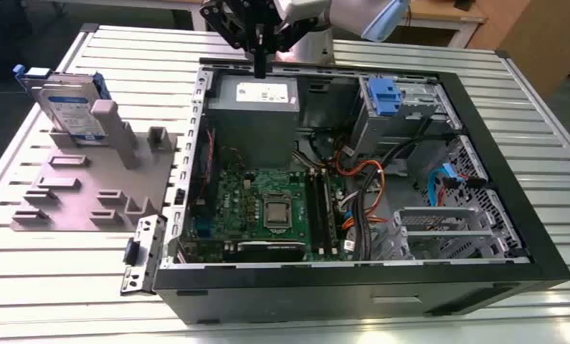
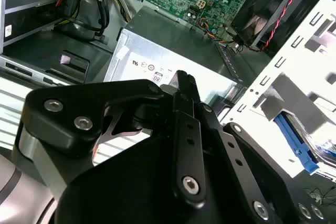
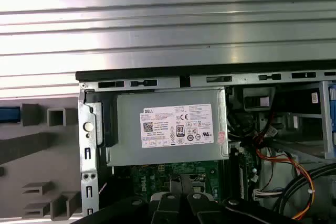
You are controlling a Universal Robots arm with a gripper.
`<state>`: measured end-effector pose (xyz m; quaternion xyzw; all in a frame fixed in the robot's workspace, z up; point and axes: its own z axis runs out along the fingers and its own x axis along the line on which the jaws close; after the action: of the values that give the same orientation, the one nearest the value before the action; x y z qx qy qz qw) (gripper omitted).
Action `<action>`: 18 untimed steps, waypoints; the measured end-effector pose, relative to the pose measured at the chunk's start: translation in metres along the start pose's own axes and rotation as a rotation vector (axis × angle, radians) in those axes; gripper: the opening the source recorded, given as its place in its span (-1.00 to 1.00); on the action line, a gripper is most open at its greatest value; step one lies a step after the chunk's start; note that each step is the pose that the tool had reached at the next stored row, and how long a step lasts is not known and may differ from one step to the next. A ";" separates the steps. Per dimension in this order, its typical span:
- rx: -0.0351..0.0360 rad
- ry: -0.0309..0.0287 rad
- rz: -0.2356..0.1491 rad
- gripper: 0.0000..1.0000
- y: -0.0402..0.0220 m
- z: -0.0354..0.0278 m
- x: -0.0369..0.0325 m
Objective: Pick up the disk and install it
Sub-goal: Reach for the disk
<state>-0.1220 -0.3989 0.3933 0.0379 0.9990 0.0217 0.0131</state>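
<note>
The disk (image 1: 70,107), a silver-grey drive with a white-and-blue label in a blue carrier, stands upright in a slot of the grey holder block (image 1: 84,186) on the exterior view's left, outside the computer case. My gripper (image 1: 261,69) hangs over the back edge of the open case (image 1: 361,276), above the grey power-supply box (image 1: 254,107), well apart from the disk. Its fingers (image 2: 184,82) are pressed together with nothing between them. In the first wrist view a blue edge of the disk (image 3: 8,114) peeks in beside the holder block (image 3: 37,145).
The case lies open on a slatted metal table (image 1: 64,287). Inside are the green motherboard (image 1: 265,208), orange and black cables (image 1: 371,179), a drive bay with a blue latch (image 1: 385,97) and a metal drive cage (image 1: 447,229). A loose bracket (image 1: 141,254) lies beside the case.
</note>
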 end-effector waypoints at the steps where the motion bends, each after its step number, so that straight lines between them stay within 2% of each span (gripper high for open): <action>1: 0.0000 0.0000 0.000 -0.79 0.0000 0.0000 0.0000; 11: -0.0001 -0.0001 0.000 -0.79 0.0000 0.0000 0.0003; 18: -0.0001 -0.0001 0.000 -0.79 -0.0008 -0.0002 0.0105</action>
<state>-0.1325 -0.3989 0.3932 0.0379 0.9990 0.0217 0.0131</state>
